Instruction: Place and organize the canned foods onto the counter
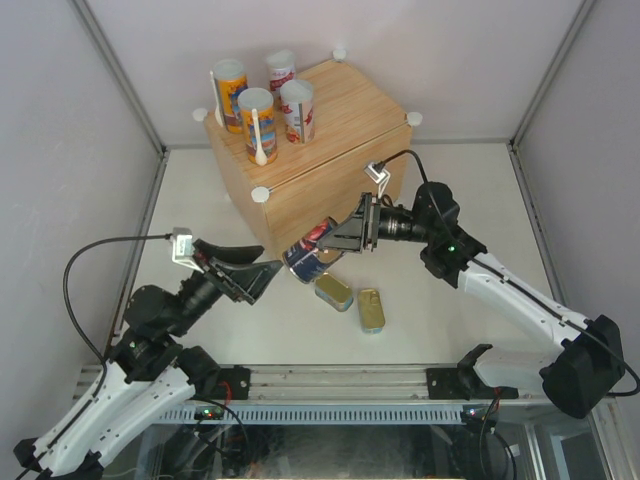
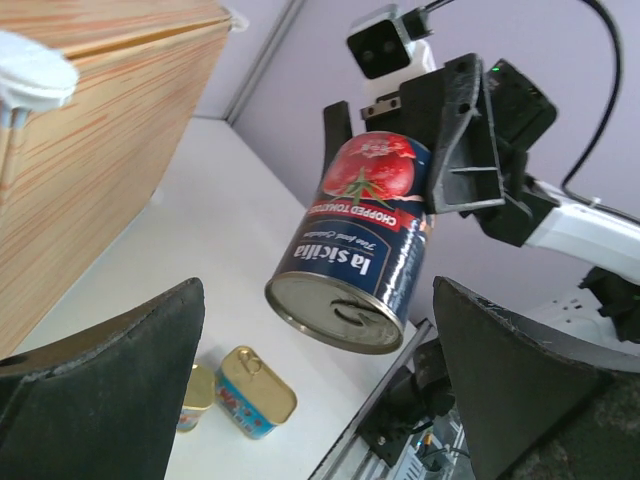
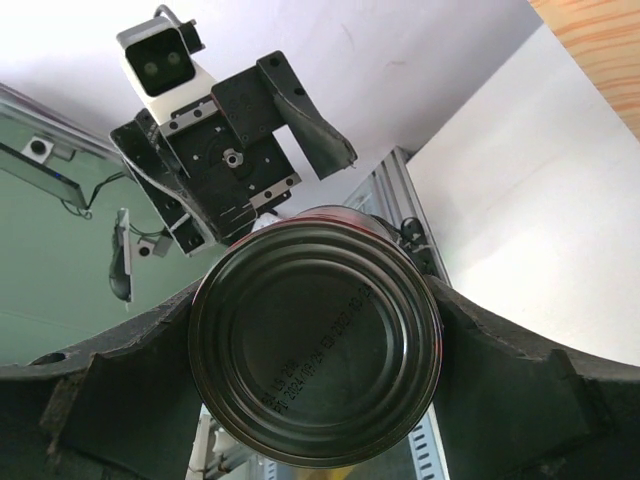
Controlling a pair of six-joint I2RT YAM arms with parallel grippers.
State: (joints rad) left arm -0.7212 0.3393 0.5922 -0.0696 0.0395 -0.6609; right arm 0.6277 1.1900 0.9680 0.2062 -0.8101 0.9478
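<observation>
The right claw (image 1: 328,240) is clamped on a dark-blue can (image 2: 355,245) of chopped tomatoes, one finger on each side of its body. It holds the can in the air just off the near corner of the light wood counter (image 1: 340,130). The can is tilted, its silver end turned down and out toward the left claw (image 1: 268,280). It is below the level of the counter top and touches nothing but the fingers gripping it.

The left claw hovers close by with its fingers spread wide apart and nothing between them, pointing straight at the can from the near-left side.

Four containers stand upright on the counter top, grouped along its far-left edge. Two are orange-blue tubes (image 1: 256,122), each with a white spoon (image 1: 259,140) on its side, toward the left corner. Two are white-red tubes (image 1: 298,110) with white lids, toward the far corner. Small white caps (image 1: 260,193) mark all four corners of the counter.

Two flat gold-teal tins (image 1: 334,291) lie side by side, off the counter, on the white floor (image 1: 470,200) of the enclosure. They sit near the counter's near corner, below the lifted can and apart from both claws.
</observation>
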